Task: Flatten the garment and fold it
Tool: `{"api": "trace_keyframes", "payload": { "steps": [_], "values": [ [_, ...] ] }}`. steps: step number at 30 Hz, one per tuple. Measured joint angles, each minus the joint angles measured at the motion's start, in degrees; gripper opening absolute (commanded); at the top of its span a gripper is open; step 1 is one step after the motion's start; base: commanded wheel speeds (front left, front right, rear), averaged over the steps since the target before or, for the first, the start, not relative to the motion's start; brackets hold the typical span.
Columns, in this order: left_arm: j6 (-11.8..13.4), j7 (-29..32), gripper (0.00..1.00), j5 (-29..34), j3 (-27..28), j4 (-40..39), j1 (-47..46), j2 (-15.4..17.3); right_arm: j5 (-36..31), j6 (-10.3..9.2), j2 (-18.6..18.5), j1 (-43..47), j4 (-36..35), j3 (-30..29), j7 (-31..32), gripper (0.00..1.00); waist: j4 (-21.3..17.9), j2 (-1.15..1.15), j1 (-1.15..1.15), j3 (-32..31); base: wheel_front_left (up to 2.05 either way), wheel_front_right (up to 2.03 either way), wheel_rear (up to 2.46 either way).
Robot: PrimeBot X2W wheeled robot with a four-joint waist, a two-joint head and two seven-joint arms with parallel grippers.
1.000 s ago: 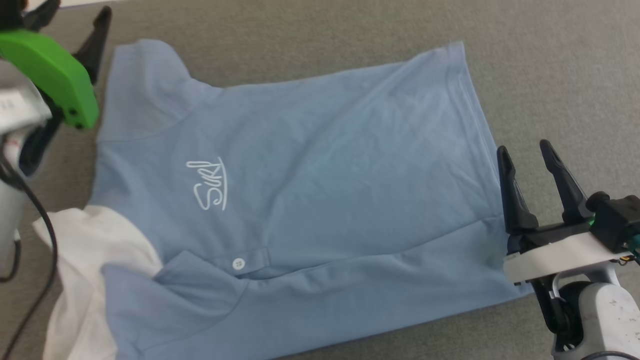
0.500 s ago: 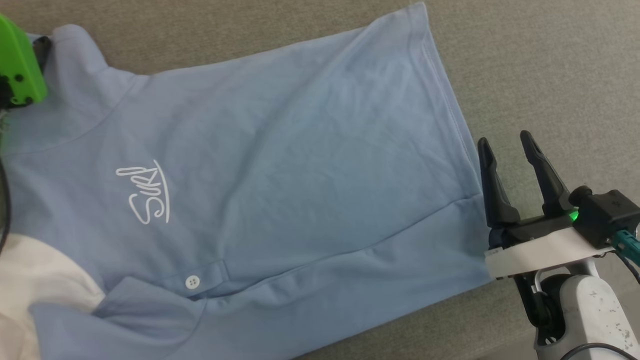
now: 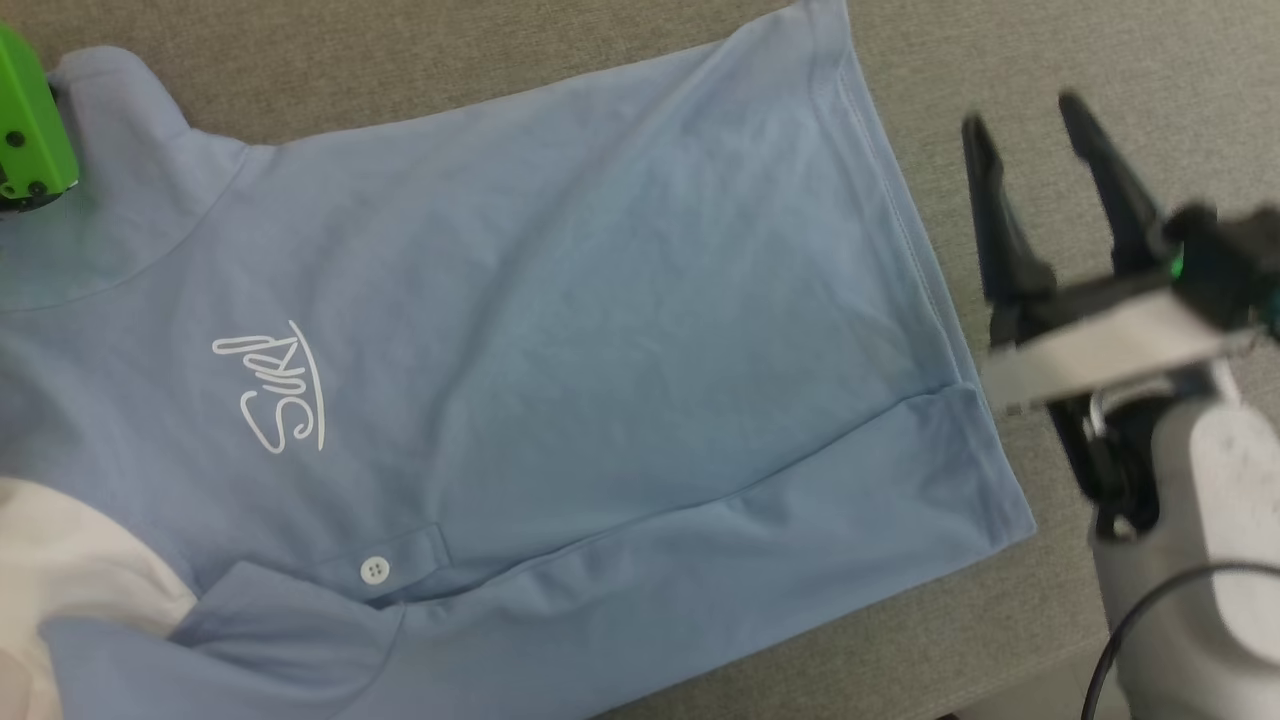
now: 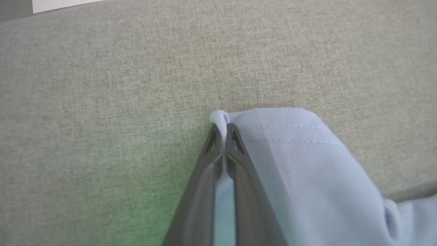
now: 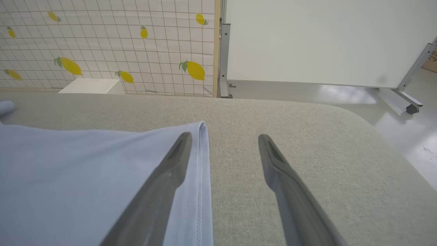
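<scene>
The light blue polo shirt [image 3: 560, 330] lies spread on the grey cloth surface, its hem toward the right and its white collar [image 3: 70, 570] at the lower left. A white cursive logo [image 3: 270, 390] and a placket button [image 3: 375, 570] face up. In the left wrist view my left gripper [image 4: 222, 128] is shut on the hemmed edge of a sleeve [image 4: 293, 160], which bulges just past the tips. My right gripper [image 3: 1025, 115] hovers open just off the shirt's hem, to its right. In the right wrist view its left finger [image 5: 160, 184] overlaps the hem [image 5: 201, 164] and the other is over bare cloth.
The grey padded surface [image 5: 307, 136] rounds off at its far right corner, with shiny floor beyond. A lemon-patterned panel [image 5: 102, 44] and a white board on castors [image 5: 324, 41] stand behind it. A small white box [image 5: 92, 87] sits by the panel.
My right gripper has moved up the head view along the hem, staying open. Between the two earlier frames the shirt slid left in the picture, most likely the camera moving.
</scene>
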Motion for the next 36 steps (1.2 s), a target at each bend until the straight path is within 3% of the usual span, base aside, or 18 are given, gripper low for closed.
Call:
{"api": "trace_keyframes", "payload": {
  "steps": [3,11,15,23,24,25,26,27,31,36],
  "values": [
    [0.00,0.01,0.00,0.00,-0.20,-1.03,-0.02,-0.05,0.05,0.00,0.03,-7.74,2.41,0.66,6.82,1.00,0.48,0.00,0.00,0.25,0.00,0.00,0.00],
    [-0.96,-0.53,0.00,0.01,-0.68,-2.48,-0.76,-0.48,0.19,0.01,0.10,-24.78,17.68,1.92,29.50,1.00,2.34,0.00,0.00,1.61,0.00,0.00,0.00],
    [-1.61,-0.70,0.00,0.02,-1.05,-2.80,-1.68,-0.98,-0.34,0.00,0.26,-29.58,23.19,3.35,36.77,1.00,3.34,0.00,0.00,2.49,0.00,0.00,0.00],
    [-3.12,-1.55,0.00,0.04,-1.81,-3.21,-3.57,-1.98,-0.83,0.00,-0.29,-35.55,30.00,5.84,44.54,1.00,5.03,0.00,-0.01,4.16,0.00,0.00,0.00],
    [-3.35,-1.71,0.00,0.03,-1.83,-3.20,-3.69,-2.10,-0.80,0.00,-0.30,-36.33,30.75,5.75,45.96,0.95,5.21,0.00,-0.01,4.31,0.00,0.00,0.00],
    [-3.64,-1.92,0.00,0.02,-1.85,-3.16,-3.79,-2.23,-0.77,0.01,-0.29,-37.06,31.37,5.65,47.40,0.36,5.37,0.00,-0.01,4.43,0.00,0.00,0.00],
    [-3.69,-2.04,0.00,0.01,-1.87,-3.12,-3.83,-2.37,-0.60,0.01,-0.23,-37.56,31.74,5.64,48.60,0.09,5.51,0.00,-0.01,4.49,0.00,0.00,0.00],
    [-3.85,-2.14,0.00,0.00,-1.90,-3.07,-3.85,-2.55,-0.49,0.02,-0.21,-38.06,31.92,5.61,49.80,0.00,5.66,0.00,-0.01,4.52,0.00,0.00,0.00],
    [-5.91,-5.71,0.00,0.01,-2.10,-3.11,-3.69,-3.25,0.24,0.01,-0.23,-37.86,31.18,5.83,50.99,0.00,6.06,0.00,-0.01,4.16,0.00,0.00,0.00],
    [-10.21,-18.95,0.00,1.00,-1.77,-3.76,-0.15,-5.12,1.62,0.01,-2.58,-33.12,27.50,7.66,41.96,0.00,6.72,0.00,0.00,2.72,0.00,0.00,0.00]
  ]
}}
